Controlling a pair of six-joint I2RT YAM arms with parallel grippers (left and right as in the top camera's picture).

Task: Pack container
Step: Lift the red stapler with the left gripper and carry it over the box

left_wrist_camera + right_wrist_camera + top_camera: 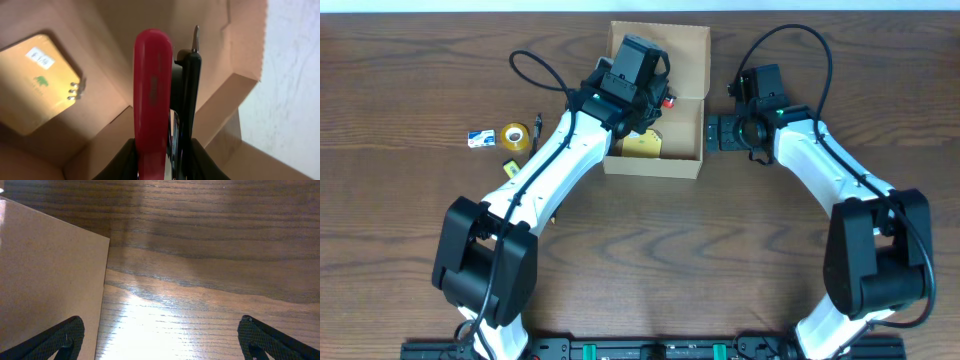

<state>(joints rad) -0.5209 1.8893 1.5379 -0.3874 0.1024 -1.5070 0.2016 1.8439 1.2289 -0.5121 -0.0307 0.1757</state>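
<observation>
Blue-and-white packet [477,138]: small, rectangular and printed. It is laid on the table at the far left, and its print is too small to be read.
Yellow tape roll [515,137]: ring-shaped, glossy and amber-yellow. It is laid flat just beside the packet.
Left gripper [165,165]: black fingers are clenched on the red-and-black tool, which is held over the open container.
Red-and-black tool [152,100]: elongated, with a smooth, rounded red plastic back. A black part runs alongside and ends in a thin grey metal tip. A faint moulded mark is seen on the red surface, but it cannot be read.
Tan-brown cardboard container [682,125]: rectangular, matt and plain, with no marking. The hinged flap lid is folded back on the far side. It is stood at the middle of the table, between the two arms.
Yellow notepad [35,95]: rectangular, with wire binding at one edge. It is laid flat on the container floor. A white sticker with dark characters is borne on its cover but is too blurred to be read, and a small green emblem is printed below the sticker.
Right gripper [718,132]: released, with its black fingers spread wide and nothing between them. It is held just beside the container's right wall.
Dark wooden table [225,255]: brown, with streaked grain. A soft glare is shown on its semi-gloss surface.
</observation>
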